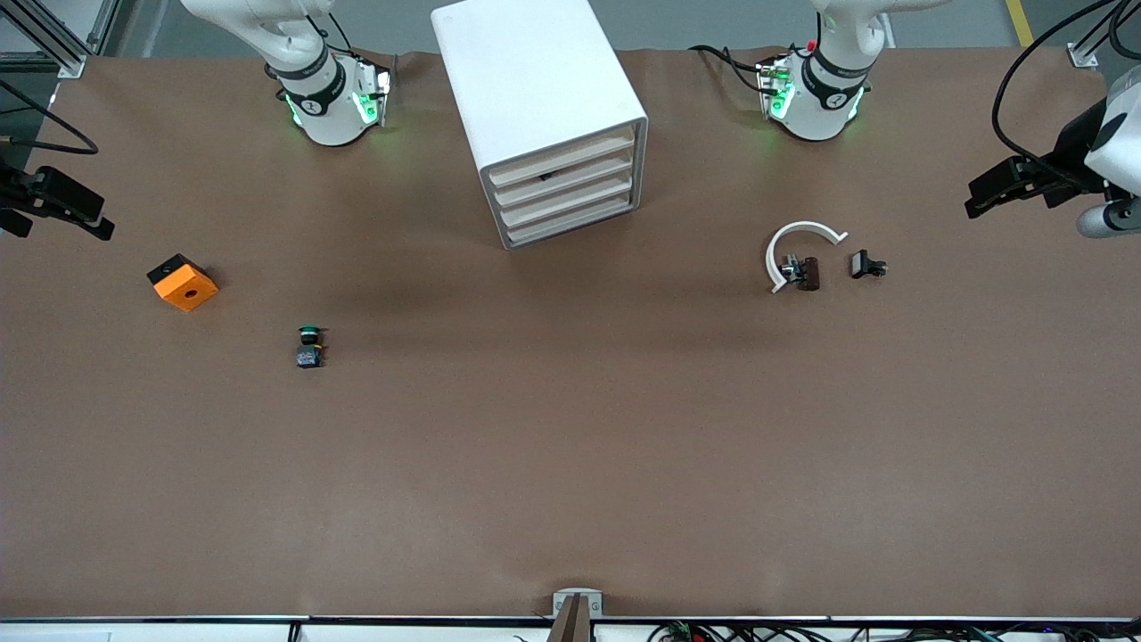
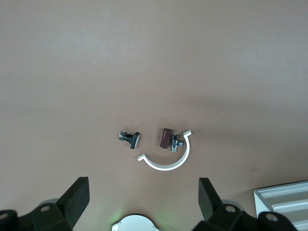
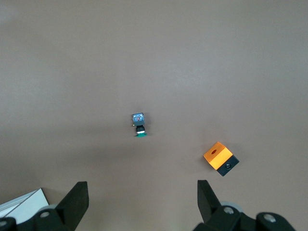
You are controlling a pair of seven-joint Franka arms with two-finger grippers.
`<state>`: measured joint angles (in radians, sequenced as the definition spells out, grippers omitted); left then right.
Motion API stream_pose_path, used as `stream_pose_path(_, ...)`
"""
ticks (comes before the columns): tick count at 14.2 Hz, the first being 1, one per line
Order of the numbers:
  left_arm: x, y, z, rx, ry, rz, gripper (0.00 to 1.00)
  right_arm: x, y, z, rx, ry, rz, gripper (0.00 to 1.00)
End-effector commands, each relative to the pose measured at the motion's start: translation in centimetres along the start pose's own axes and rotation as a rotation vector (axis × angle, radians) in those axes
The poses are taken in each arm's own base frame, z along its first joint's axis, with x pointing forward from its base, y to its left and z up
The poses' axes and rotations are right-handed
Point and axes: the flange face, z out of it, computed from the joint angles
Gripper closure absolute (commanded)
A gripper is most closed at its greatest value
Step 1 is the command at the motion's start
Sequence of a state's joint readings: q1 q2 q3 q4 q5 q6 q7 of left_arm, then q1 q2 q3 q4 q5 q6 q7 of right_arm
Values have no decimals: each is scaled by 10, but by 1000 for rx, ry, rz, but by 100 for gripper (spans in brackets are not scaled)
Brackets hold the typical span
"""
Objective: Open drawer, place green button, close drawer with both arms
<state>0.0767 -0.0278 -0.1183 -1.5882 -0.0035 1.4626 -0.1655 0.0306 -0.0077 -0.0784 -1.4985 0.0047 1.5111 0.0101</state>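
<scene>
One white cabinet [image 1: 539,107] is standing on the desk [image 1: 570,464], showing four alike drawers [image 1: 570,192], all shut. One green-capped button [image 1: 309,346] and one orange cube [image 1: 182,282] are lying under the right end effector [image 3: 142,199]. One white ring [image 1: 796,245] and two small dark clips [image 1: 867,265] are lying under the left end effector [image 2: 142,199].

My table [image 1: 570,464] is covered in plain brown. On it stands the white cabinet [image 1: 535,89], midway between my two bases, its four drawer fronts all flush. Toward my right arm's end lie the orange cube [image 1: 183,283] and, nearer the front camera, the button [image 1: 309,347] on its side. Toward my left arm's end lie a white open ring [image 1: 796,245], a brown part [image 1: 807,273] touching it, and a black clip [image 1: 866,265] just beside.
</scene>
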Motion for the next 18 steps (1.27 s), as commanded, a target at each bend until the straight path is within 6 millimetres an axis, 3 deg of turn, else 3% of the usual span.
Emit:
stream_pose_path(1, 33, 5, 19, 15, -42, -4, 0, -2, 2, -5, -15, 6, -9, 0)
stream_pose_path(3, 52, 18, 55, 18, -102, -18, 0, -1, -1, -4, -15, 1, -14, 0)
stream_pose_path(5, 64, 27, 78, 14, -133, -101, 0, 0, -4, -1, -16, -2, -19, 0)
stream_pose_path(9, 82, 74, 128, 38, -170, -190, 0, 2, -5, 3, -16, -11, -22, 0)
stream_pose_path(12, 97, 94, 163, 4, -193, -330, 0, 10, -5, 21, -15, -41, -22, 0)
stream_pose_path(15, 111, 107, 199, -65, -258, -503, 0, 34, -4, 69, -7, -114, -112, 0)
stream_pose_path(18, 115, 137, 243, -53, -318, -634, 0, 54, -5, 141, -7, -174, -117, 0)
